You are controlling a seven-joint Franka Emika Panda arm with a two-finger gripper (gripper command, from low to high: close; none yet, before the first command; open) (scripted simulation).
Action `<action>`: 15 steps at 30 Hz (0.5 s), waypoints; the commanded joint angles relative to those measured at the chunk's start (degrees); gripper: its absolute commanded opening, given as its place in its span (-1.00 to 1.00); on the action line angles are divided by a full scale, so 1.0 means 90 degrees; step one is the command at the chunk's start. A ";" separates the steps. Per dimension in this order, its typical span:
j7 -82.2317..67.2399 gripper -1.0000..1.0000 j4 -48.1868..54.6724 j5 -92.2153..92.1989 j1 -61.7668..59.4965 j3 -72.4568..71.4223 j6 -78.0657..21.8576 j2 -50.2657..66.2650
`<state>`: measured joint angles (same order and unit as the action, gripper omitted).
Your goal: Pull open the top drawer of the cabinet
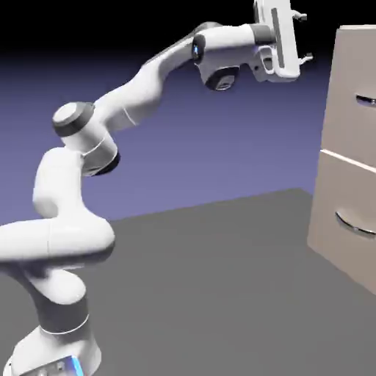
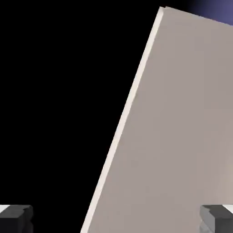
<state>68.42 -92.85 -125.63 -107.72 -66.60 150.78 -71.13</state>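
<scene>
Right of the open claw (image 1: pixel 302 35), apart, the top drawer (image 1: pixel 352 103)

Tall beige-tan cabinet (image 1: pixel 345 154) at right; its top drawer (image 1: pixel 352 95), grey-handled, looks shut, partly cropped.

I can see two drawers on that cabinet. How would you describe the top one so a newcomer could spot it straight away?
Look at the tall beige cabinet at the exterior view's right edge. Its front is split by a seam into two panels, each with a curved grey handle. The top drawer is the panel above the seam, level with the open gripper; the lower drawer sits nearer the table.
</scene>
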 commanded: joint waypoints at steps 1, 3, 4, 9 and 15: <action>0.0055 0.00 0.0145 -0.0268 -0.0231 -0.0142 -0.0049 -0.0082; 0.0166 0.00 0.0435 -0.0802 -0.0692 -0.0425 -0.0148 -0.0246; 0.0221 0.00 0.0580 -0.1070 -0.0923 -0.0567 -0.0198 -0.0328; 0.0444 0.00 0.1166 -0.2149 -0.1854 -0.1139 -0.0397 -0.0658; 0.0975 0.00 0.2319 -0.1959 -0.2624 -0.1220 -0.0047 -0.0754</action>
<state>77.19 -71.98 -143.26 -131.33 -77.58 150.36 -77.92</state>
